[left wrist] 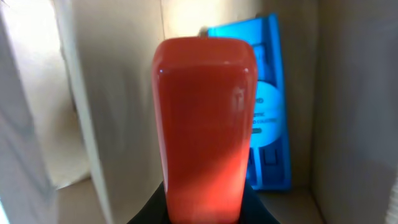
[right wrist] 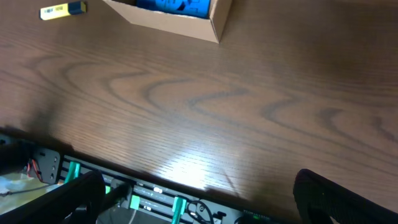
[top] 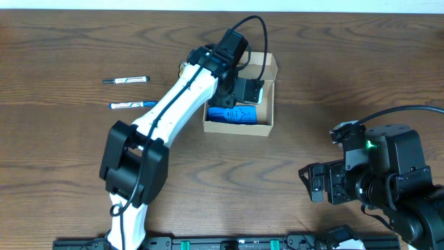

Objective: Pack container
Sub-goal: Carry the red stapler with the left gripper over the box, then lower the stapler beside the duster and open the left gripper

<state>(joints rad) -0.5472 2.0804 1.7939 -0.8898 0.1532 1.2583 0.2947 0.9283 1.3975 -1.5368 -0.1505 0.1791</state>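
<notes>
Your left gripper [top: 248, 92] grasps a red-orange block [left wrist: 205, 124] inside the cardboard box [top: 239, 128], while your right gripper [top: 313, 184] is released.

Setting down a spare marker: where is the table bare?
Bare wood between the container and the right gripper, and below the lower marker, left of the left arm. Crowded inside the container, around the left gripper.

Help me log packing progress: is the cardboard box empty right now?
No, the overhead view shows a blue packaged item lying inside the container.
</notes>
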